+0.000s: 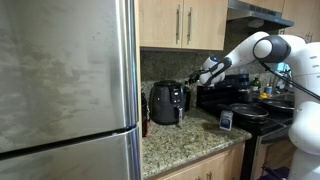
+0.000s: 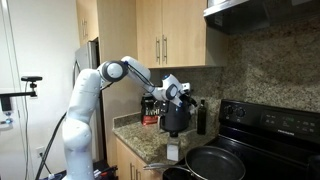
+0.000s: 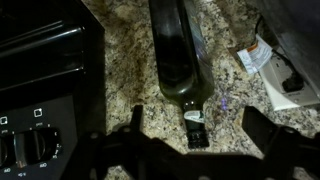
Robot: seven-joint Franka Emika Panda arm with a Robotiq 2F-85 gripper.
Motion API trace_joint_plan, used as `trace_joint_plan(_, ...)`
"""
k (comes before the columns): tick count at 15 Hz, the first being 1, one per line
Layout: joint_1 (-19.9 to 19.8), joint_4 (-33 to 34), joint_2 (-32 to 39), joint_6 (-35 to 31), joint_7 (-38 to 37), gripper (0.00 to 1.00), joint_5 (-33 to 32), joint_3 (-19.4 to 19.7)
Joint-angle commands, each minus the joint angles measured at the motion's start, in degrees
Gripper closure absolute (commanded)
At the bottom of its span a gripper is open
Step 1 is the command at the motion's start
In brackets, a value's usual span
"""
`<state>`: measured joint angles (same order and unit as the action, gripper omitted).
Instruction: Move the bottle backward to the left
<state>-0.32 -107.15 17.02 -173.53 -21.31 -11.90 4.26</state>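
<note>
The bottle (image 3: pixel 178 50), slim and dark with a dark cap, stands on the granite counter and shows from above in the wrist view. In an exterior view it (image 2: pixel 201 117) stands just beside the black air fryer (image 2: pixel 175 118). My gripper (image 3: pixel 198 128) is open, its two fingers spread to either side of the bottle's cap, and it hovers above the bottle without touching it. In both exterior views the gripper (image 1: pixel 197 80) (image 2: pixel 186 95) hangs over the air fryer's (image 1: pixel 167 102) stove side. The bottle is hard to make out in the view with the fridge.
A black stove (image 3: pixel 40 60) (image 2: pixel 270 125) with pans (image 2: pixel 215 162) borders the counter. A small white-and-blue container stands near the counter edge. A dark tub (image 2: pixel 148 108) stands behind the air fryer. A steel fridge (image 1: pixel 65 90) closes one end.
</note>
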Motion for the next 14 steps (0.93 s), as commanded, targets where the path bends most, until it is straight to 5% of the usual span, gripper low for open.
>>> trace_joint_plan(1, 3.5, 5.4, 4.9, 1.8, -3.3, 0.0, -4.6, 4.4)
trace_joint_plan(7, 5.7, 18.2, 13.5, 2.4, -5.8, 0.0, -3.5, 5.5)
trace_joint_plan(14, 11.1, 31.8, 21.3, 9.8, -11.0, 0.0, -4.0, 14.1)
